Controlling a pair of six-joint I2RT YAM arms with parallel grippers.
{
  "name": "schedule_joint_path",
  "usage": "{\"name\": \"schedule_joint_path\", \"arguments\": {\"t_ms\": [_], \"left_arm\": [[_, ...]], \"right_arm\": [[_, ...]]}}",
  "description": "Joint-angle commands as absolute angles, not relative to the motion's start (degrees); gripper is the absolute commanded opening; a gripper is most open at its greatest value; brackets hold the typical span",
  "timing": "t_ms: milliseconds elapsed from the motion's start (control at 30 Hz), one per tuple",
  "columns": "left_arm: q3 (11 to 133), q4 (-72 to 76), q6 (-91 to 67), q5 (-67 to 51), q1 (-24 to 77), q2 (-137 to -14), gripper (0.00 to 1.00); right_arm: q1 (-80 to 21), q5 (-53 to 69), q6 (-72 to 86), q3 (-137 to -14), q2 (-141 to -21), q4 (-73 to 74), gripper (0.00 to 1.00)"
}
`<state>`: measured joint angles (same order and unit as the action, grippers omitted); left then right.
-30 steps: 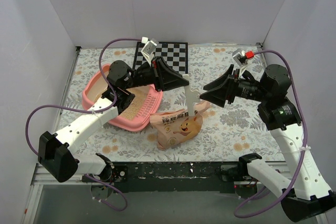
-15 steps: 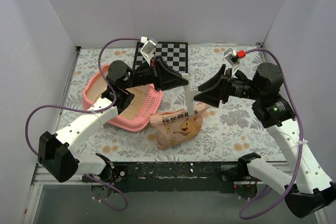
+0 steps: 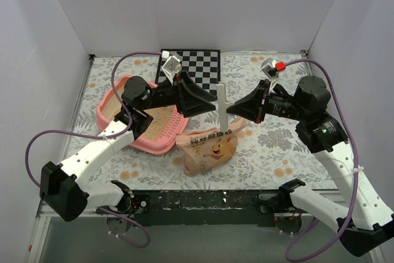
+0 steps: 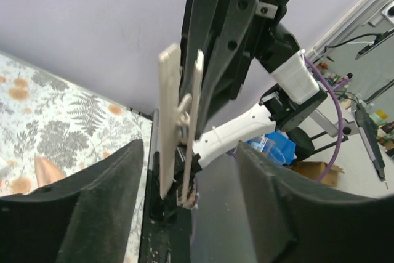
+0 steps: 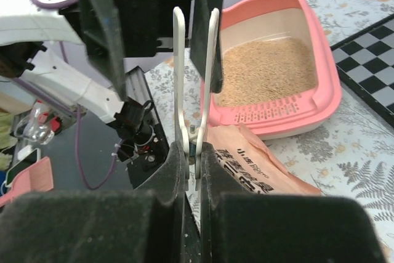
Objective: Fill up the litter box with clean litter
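Observation:
The salmon-pink litter box (image 3: 108, 100) sits at the left of the table, tan clean litter (image 3: 161, 121) lying in it. In the right wrist view the litter box (image 5: 335, 90) holds a flat bed of litter (image 5: 265, 69) behind its slotted grate. A long white bag clip (image 3: 221, 106) stands upright between the two arms, above a peach litter bag (image 3: 209, 149). My right gripper (image 5: 194, 152) is shut on the clip's (image 5: 195, 60) small middle tab. My left gripper (image 4: 191, 152) is open, its fingers apart on either side of the clip (image 4: 180, 115).
The black-and-white chessboard (image 3: 191, 66) lies at the back, behind the litter box. White walls close in the left, back and right sides. The printed bag (image 5: 258, 164) lies in front of the box's grate end.
My right gripper moved left and shut on the white clip. My left gripper, which was shut on the clip, has opened and pulled back a little to the left.

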<state>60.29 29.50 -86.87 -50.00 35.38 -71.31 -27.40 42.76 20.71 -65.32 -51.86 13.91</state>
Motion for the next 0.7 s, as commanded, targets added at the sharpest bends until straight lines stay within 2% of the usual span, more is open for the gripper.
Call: {"name": "schedule_joint_path", "arguments": {"t_ms": [0, 200, 300, 500, 667], "left_arm": [[57.9, 19.5, -76.8, -50.2, 35.0, -63.7, 0.68], [54.8, 3.2, -62.6, -48.3, 35.0, -60.7, 0.70], [54.8, -5.2, -53.5, -45.2, 35.1, -62.2, 0.67], [52.1, -8.3, -42.5, -37.8, 35.2, -62.8, 0.64], [51.1, -9.9, -37.2, -36.5, 35.5, -65.0, 0.64]], "right_arm": [[-27.2, 37.5, 13.7, -70.4, -51.4, 21.5, 0.01], [-26.9, 33.8, 4.3, -77.4, -52.0, 31.7, 0.01], [-26.8, 35.5, 0.8, -83.1, -55.5, 38.0, 0.01], [-26.9, 35.6, -3.5, -86.7, -59.5, 44.6, 0.01], [-26.9, 32.8, -6.4, -86.8, -61.7, 47.7, 0.01]]}}
